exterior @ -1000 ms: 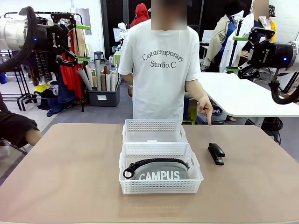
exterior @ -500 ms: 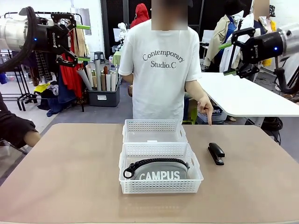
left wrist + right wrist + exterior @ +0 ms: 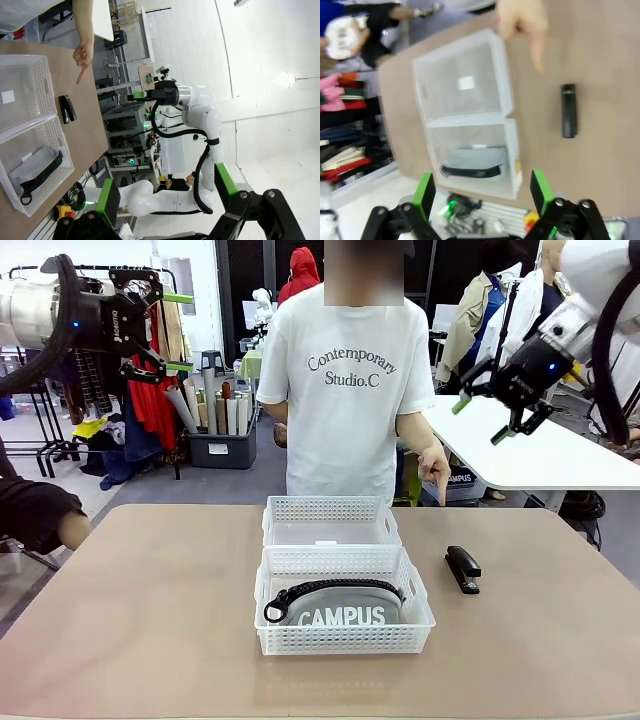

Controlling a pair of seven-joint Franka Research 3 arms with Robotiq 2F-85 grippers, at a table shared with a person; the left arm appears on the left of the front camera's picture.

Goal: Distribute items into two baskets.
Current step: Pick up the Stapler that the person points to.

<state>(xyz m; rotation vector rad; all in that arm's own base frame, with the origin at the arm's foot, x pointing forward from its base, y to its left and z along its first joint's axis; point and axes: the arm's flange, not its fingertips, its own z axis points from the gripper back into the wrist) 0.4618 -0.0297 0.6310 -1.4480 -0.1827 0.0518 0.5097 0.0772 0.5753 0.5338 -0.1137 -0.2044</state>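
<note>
**Q:** In the front view, where's everything?
**A:** My left claw [image 3: 180, 332] is high at far left, spread and empty. My right claw [image 3: 480, 420] is high at right, also spread and empty. The pouch [image 3: 340, 608] lies in the near basket [image 3: 345, 642], and the far basket [image 3: 330, 510] touches it. The stapler [image 3: 462, 569] is on the table [image 3: 150, 620], right of the baskets. The person's hand [image 3: 435, 468] points down.

**Q:** Left wrist view?
**A:** My fingers are apart. The pouch is in its basket, the stapler beside the baskets.

**Q:** Right wrist view?
**A:** Blurry. Fingers are apart, nothing between them, and the stapler is on bare table.

Tan surface [image 3: 130, 620] in a cluttered studio, white table [image 3: 520, 450] behind at right, red garments [image 3: 150, 405] hanging at left, grey bin [image 3: 222, 450] of rolls [image 3: 228, 415], grey floor [image 3: 200, 485] beyond, white wall [image 3: 260, 40].
</note>
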